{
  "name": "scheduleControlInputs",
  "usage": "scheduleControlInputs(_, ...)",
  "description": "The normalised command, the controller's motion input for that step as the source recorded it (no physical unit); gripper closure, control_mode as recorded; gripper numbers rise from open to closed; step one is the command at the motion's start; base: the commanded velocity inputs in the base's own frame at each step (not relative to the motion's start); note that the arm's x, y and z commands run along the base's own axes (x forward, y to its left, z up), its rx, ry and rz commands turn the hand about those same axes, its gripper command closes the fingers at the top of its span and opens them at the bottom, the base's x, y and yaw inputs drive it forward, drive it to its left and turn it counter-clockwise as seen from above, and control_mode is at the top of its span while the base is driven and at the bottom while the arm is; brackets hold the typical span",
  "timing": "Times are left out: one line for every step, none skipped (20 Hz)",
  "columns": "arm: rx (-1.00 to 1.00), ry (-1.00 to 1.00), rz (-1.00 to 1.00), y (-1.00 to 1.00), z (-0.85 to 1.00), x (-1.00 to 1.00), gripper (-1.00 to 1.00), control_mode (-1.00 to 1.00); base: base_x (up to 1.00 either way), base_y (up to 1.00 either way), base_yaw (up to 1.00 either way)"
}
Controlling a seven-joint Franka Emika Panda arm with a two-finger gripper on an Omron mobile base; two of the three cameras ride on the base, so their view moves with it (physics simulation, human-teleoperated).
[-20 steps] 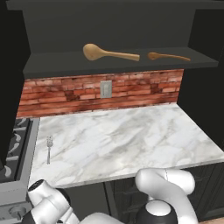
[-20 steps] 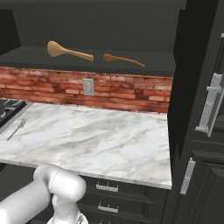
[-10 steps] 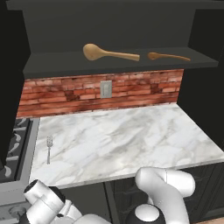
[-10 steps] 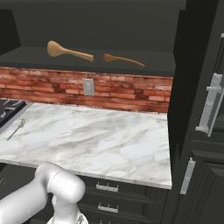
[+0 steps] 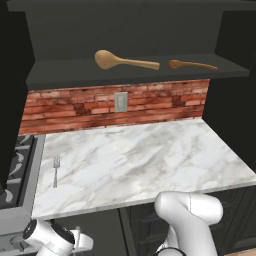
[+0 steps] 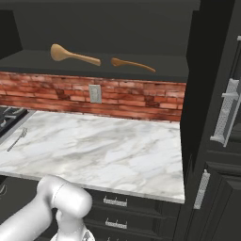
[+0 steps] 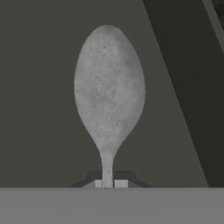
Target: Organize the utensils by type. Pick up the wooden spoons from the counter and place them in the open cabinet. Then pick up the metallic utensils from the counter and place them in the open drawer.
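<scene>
In the hand view my gripper (image 7: pixel 108 184) is shut on the thin handle of a silver-grey metal spoon (image 7: pixel 109 87), whose bowl points away over the dark grey floor of the open drawer (image 7: pixel 39 109). My white wrist (image 5: pixel 50 237) hangs low at the front left, below the counter's edge. A small metal fork (image 5: pixel 55 170) lies on the white marble counter (image 5: pixel 145 160) near its left end, also seen as the fork (image 6: pixel 16 140) from the right. The large tan wooden spoon (image 5: pixel 122 60) and the thin darker wooden spoon (image 5: pixel 191 64) lie on the open cabinet's shelf (image 5: pixel 65 75).
A stove top (image 5: pixel 15 165) borders the counter on the left. A red brick wall (image 5: pixel 150 102) with an outlet backs the counter. Tall dark cupboards with silver handles (image 6: pixel 226 113) stand to the right, and closed drawers (image 6: pixel 117 207) sit under the counter.
My wrist has sunk a little lower at the front left of the left base view. The spoons, the fork and the gripper's state are unchanged.
</scene>
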Motion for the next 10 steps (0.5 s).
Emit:
scheduleControlInputs(0.00, -0.10, 0.21, -0.04, -0.13, 0.13, 1.00, -1.00, 0.00, 0.00, 0.00)
scheduleControlInputs(0.00, -0.06, 0.21, 0.00, -0.15, 0.09, 1.00, -1.00, 0.00, 0.00, 0.00)
scheduleControlInputs(0.00, -0.03, 0.20, 0.00, -0.13, 0.10, 1.00, -1.00, 0.00, 0.00, 0.00)
scheduleControlInputs(0.01, 0.00, 0.19, 0.00, -0.12, 0.11, 1.00, -1.00, 0.00, 0.00, 0.00)
scheduleControlInputs(0.02, 0.00, 0.17, 0.00, -0.10, 0.09, 1.00, -1.00, 0.00, 0.00, 0.00)
scheduleControlInputs(0.04, 0.00, 0.16, 0.00, -0.10, 0.09, 1.00, -1.00, 0.00, 0.00, 0.00)
scheduleControlInputs(0.08, 0.00, 0.13, 0.01, -0.15, 0.06, 1.00, -1.00, 0.00, 0.00, 0.00)
scheduleControlInputs(0.09, 0.00, 0.12, 0.04, -0.17, 0.02, 1.00, -1.00, 0.00, 0.00, 0.00)
scheduleControlInputs(0.12, 0.00, 0.11, 0.07, -0.18, 0.00, 1.00, -1.00, 0.00, 0.00, 0.00)
scheduleControlInputs(0.15, 0.00, 0.10, 0.10, -0.20, 0.00, 1.00, -1.00, 0.00, 0.00, 0.00)
